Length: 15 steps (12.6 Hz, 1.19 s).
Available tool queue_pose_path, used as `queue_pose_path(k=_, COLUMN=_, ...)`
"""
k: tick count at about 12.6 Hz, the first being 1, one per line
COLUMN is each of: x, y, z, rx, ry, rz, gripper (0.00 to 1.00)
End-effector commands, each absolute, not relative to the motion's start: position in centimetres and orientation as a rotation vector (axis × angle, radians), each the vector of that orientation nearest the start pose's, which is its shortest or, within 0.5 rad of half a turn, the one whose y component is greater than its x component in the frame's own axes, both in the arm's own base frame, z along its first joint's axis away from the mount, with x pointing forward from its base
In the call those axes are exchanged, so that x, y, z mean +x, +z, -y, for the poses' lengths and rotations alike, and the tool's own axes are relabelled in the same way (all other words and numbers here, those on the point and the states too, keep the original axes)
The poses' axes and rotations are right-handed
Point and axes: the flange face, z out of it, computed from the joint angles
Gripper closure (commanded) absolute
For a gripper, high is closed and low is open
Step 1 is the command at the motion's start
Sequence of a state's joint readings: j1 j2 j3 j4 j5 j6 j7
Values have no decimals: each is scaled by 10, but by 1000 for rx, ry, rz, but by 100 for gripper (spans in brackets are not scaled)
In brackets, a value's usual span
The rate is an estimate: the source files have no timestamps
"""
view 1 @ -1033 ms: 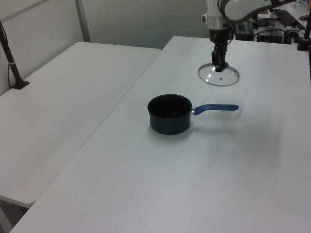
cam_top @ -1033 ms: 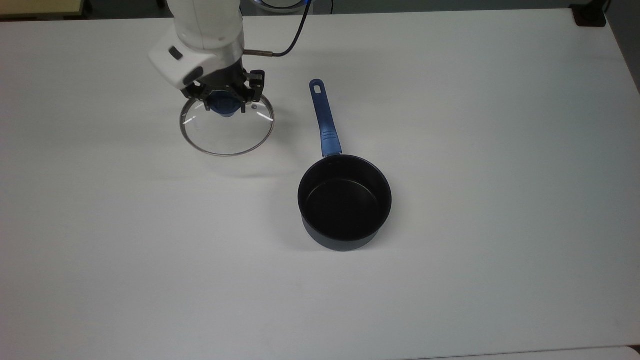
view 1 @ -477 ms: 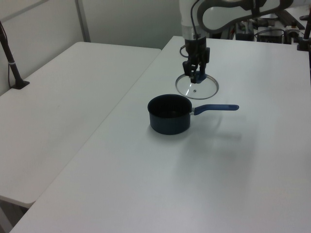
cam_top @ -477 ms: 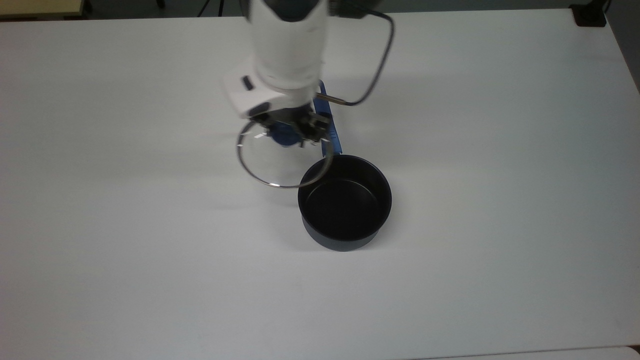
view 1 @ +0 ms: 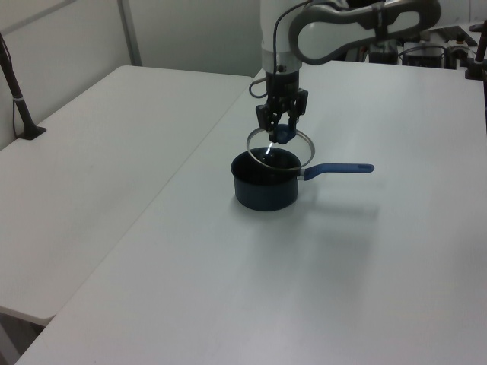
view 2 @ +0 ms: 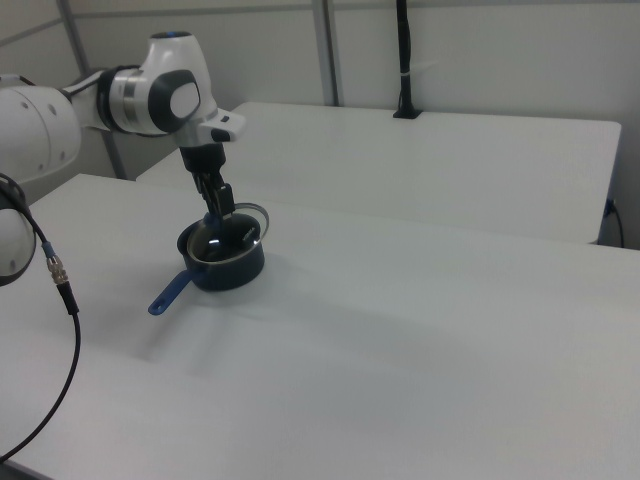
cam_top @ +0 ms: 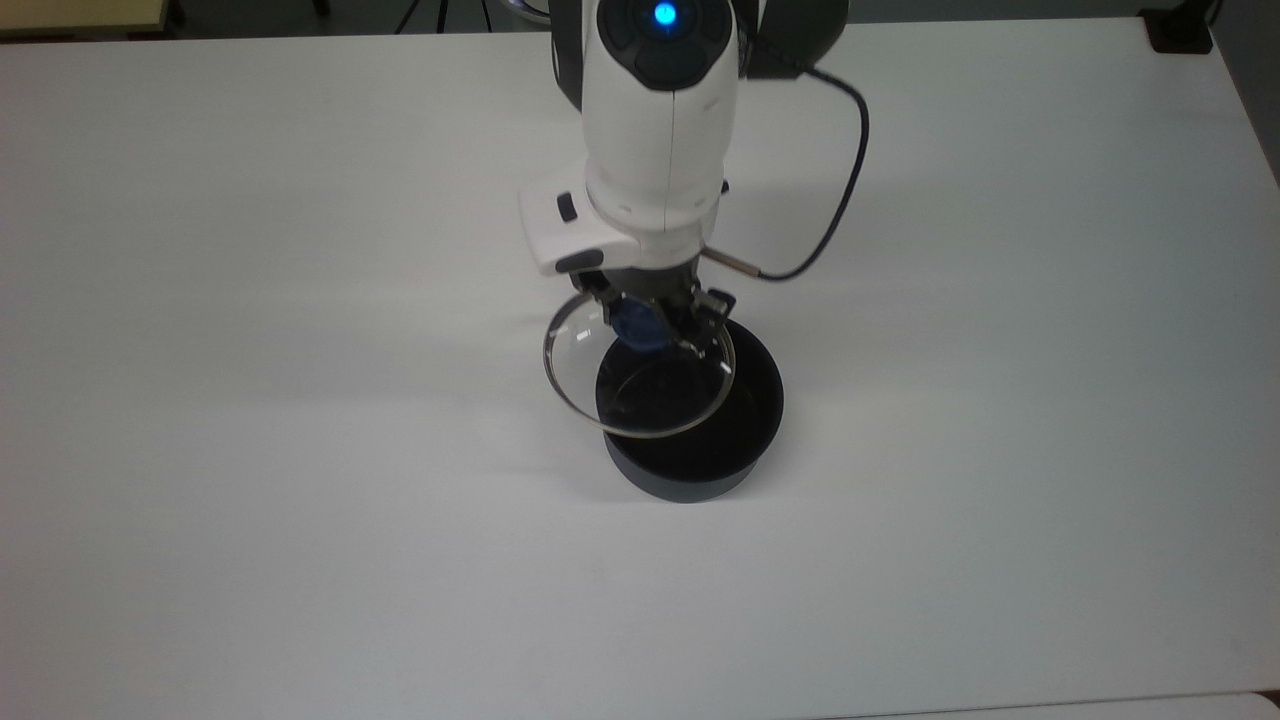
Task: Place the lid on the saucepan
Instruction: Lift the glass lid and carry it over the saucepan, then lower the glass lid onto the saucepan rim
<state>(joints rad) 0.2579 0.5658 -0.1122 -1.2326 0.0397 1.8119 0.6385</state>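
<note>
The pan (cam_top: 690,440) was seen on the white table (cam_top: 300,500), upright, with its black inside bare of contents where it could be seen through and beside the glass. Its blue handle (view 1: 338,169) was shown pointing to the left view's right, level with the table, and in the right view it (view 2: 170,291) ran toward the near left. In the top view the handle was hidden under the arm (cam_top: 660,120).

The lid (cam_top: 640,385) was held above the pan, off the table, and was tilted rather than level. In the top view its metal rim overlapped the pan's mouth and stood out past the pan's rim on the top view's left. Whether the rim touched the pan could not be told. In the left view the lid (view 1: 293,144) was seen hanging over the far side of the pan (view 1: 265,182).

The gripper (cam_top: 655,325) was clamped on the lid's blue knob (cam_top: 640,330), with the jaws well apart on either side of it. The same grasp was shown in the left view (view 1: 281,131).

A black cable (cam_top: 840,180) was looped from the wrist to the top view's right. Farther off, a second white table (view 1: 91,152) was seen at the left view's left, with a black post (view 1: 17,91) clamped on it.
</note>
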Motion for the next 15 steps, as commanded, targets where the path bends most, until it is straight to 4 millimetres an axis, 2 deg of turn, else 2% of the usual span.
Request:
queue_pose_path(k=1, x=723, y=432, z=-146, rx=-3021, ry=-72, rz=-814, gripper=52)
queue_pose_path(k=6, x=728, y=436, z=-162, rx=-2962, ry=-116, rz=-840, gripper=52)
queue_pose_path(k=10, x=731, y=435, z=-167, rx=-2947, ry=-144, rz=-851, gripper=52)
queue_pose_path(k=12, x=734, y=421, z=-167, rx=-2954, ry=-130, rz=-855, gripper=52)
queue_pose_path(k=14, x=730, y=421, z=-180, rx=-2971, ry=-124, rz=-817, gripper=52)
queue_pose_path(k=15, x=729, y=419, z=-180, rx=-2976, ry=-112, rz=-816, gripper=49)
